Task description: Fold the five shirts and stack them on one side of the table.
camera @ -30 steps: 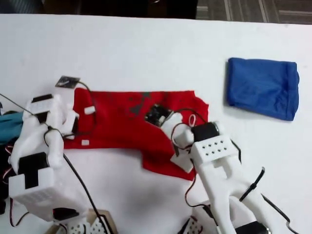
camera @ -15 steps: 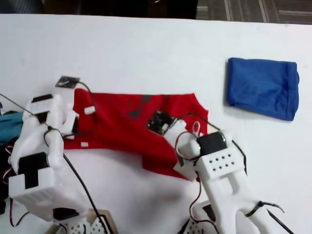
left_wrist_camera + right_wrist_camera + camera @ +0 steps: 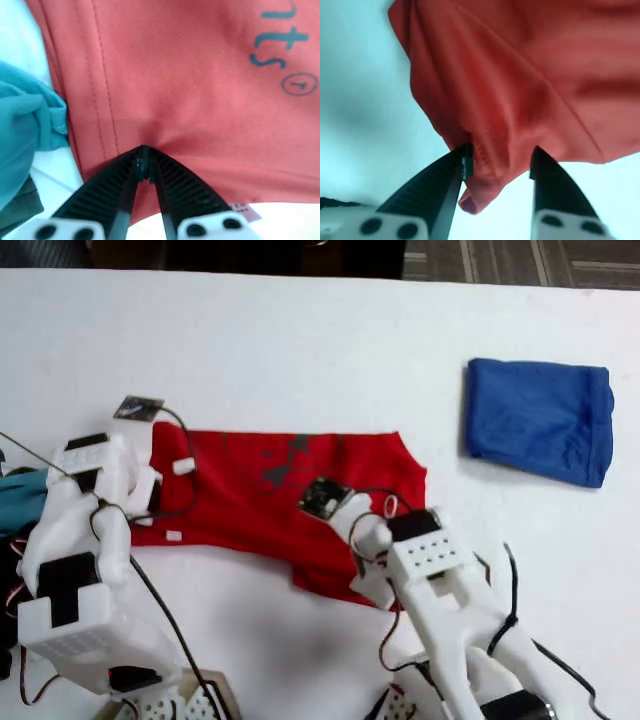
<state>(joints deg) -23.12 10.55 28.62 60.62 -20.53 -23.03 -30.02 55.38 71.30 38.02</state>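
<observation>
Left gripper (image 3: 142,167): jaws pinched tight on a pucker of the red shirt (image 3: 250,490), close to its stitched side hem. Just past that hem, a bunched teal shirt (image 3: 27,125) lies on the white table (image 3: 300,340) (some dark cloth (image 3: 17,212) under it, can't tell what).

Right gripper (image 3: 497,167): jaws apart, straddling a folded edge of the same red shirt. One finger (image 3: 437,190) touches the cloth; nothing clamped.

Red shirt lies spread between the two arms, print up. Beyond the right gripper, well apart from it, a folded blue shirt (image 3: 540,420) sits alone.
</observation>
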